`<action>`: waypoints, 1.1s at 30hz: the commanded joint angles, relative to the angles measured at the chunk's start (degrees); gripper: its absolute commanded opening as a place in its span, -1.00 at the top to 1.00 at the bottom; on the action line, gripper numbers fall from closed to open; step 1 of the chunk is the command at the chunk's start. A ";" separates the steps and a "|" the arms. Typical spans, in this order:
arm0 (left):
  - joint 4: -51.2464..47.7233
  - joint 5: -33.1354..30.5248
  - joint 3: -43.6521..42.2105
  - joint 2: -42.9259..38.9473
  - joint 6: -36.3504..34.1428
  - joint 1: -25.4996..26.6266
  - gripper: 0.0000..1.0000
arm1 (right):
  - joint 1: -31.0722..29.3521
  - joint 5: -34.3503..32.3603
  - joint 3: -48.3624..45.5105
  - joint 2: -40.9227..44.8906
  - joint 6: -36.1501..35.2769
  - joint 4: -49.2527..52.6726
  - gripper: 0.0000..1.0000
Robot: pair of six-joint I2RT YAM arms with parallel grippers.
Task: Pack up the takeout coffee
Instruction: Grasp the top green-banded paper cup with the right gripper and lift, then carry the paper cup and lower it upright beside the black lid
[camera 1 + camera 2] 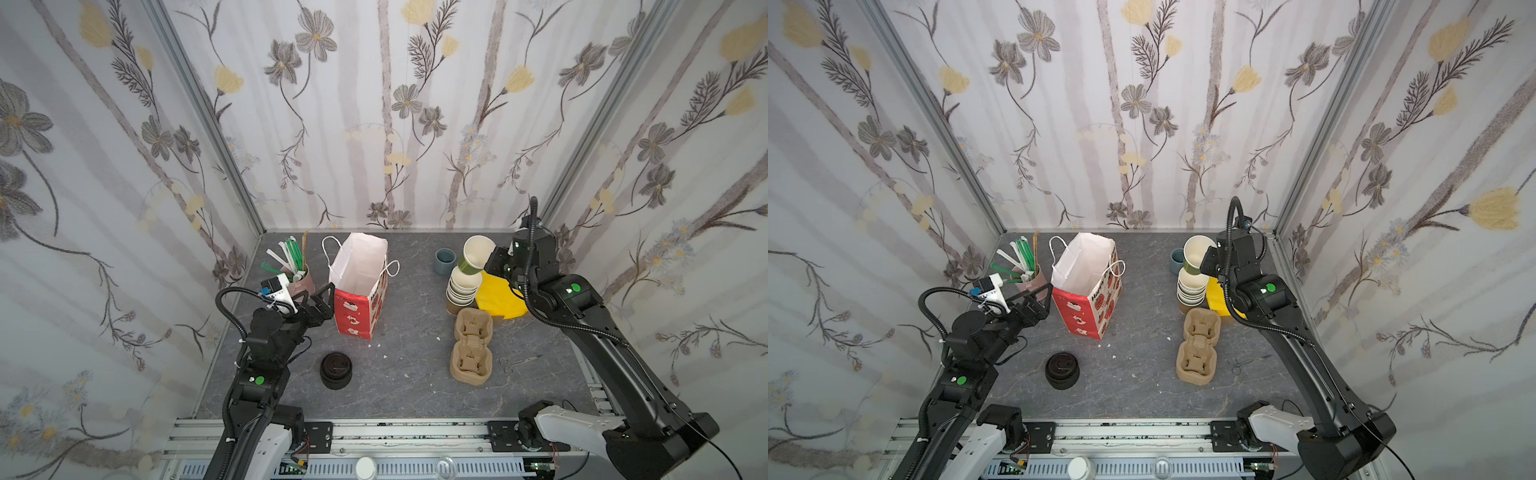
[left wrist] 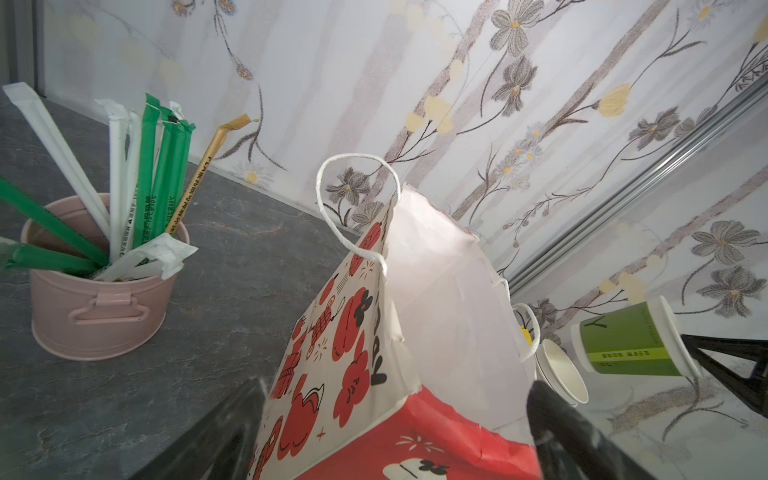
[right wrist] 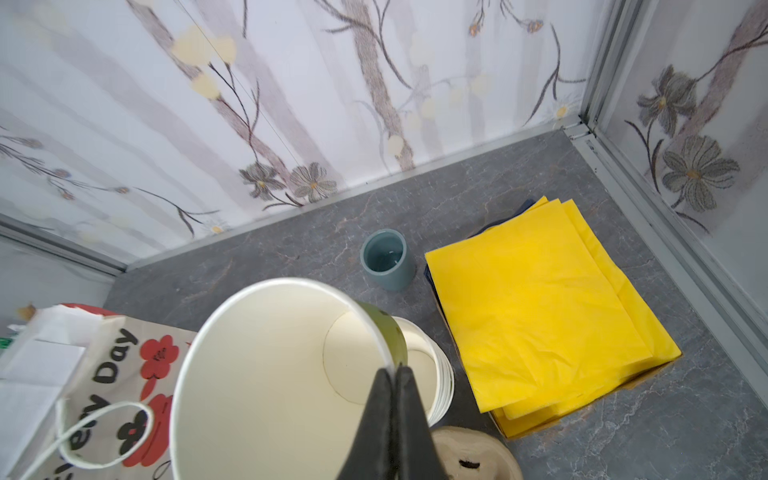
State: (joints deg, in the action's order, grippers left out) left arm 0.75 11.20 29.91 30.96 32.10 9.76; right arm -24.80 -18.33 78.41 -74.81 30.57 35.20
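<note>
The takeout coffee is out of view. The one cup apart from the stack is a lidless olive-green paper cup (image 1: 473,255) (image 1: 1198,253) (image 3: 270,374) (image 2: 627,343) with a white lining. It hangs tilted just above the stack of lidless cups (image 1: 463,289) (image 1: 1192,286). My right gripper (image 1: 487,266) (image 1: 1204,264) (image 3: 392,370) is shut on its rim. The red-and-white paper bag (image 1: 359,307) (image 1: 1088,307) (image 2: 353,365) stands open at the back left. My left gripper (image 1: 320,293) (image 1: 1040,291) (image 2: 395,432) is open beside the bag's left side, and the bag's near corner shows between its fingers.
A squat stack of black lids (image 1: 336,370) sits near the front left. Two pulp cup carriers (image 1: 471,349) lie in front of the cup stack, with small scissors (image 1: 515,361) to their right. Yellow napkins (image 3: 540,307), a blue-grey cup (image 3: 388,266) and a pink bucket of straws (image 2: 95,320) line the back.
</note>
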 commanded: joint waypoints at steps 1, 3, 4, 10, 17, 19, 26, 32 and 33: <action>-0.57 -4.20 -1.32 -1.91 2.59 0.00 -1.00 | -0.71 1.40 1.15 3.80 -2.51 -3.35 1.00; -0.74 -5.66 -2.41 -3.43 3.69 0.00 -1.00 | -1.71 3.47 1.56 6.21 -4.08 -4.02 1.00; -0.75 -6.20 -2.97 -4.11 4.20 0.00 -1.00 | -2.39 4.78 1.48 7.04 -4.69 -4.17 1.00; -1.39 -6.32 -4.53 -6.95 5.92 -0.05 -1.00 | -10.87 9.13 -1.54 9.64 -8.34 -2.17 1.00; -5.09 -4.76 -4.18 -7.47 6.11 0.00 -1.00 | -24.08 9.45 -13.31 8.83 -6.63 -3.93 1.00; -5.62 -4.92 -4.39 -7.82 6.60 0.04 -1.00 | -27.08 10.31 -17.04 7.29 -5.10 -5.90 1.00; -5.77 -4.46 -6.81 -8.58 11.31 0.02 -1.00 | -36.20 8.36 -25.77 1.30 -1.03 -15.06 1.00; -6.47 -5.04 -8.54 -10.63 12.69 -0.01 -0.99 | -37.86 5.40 -26.33 -4.20 0.96 -15.78 1.00; -6.54 -4.97 -8.87 -10.89 13.04 0.00 -0.99 | -37.96 4.97 -26.45 -4.86 1.22 -15.86 1.00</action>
State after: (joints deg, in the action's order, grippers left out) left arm -5.85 6.26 21.65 20.62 43.29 9.76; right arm -62.46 -10.72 52.16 -78.30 29.78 22.79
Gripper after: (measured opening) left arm 0.996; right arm 0.052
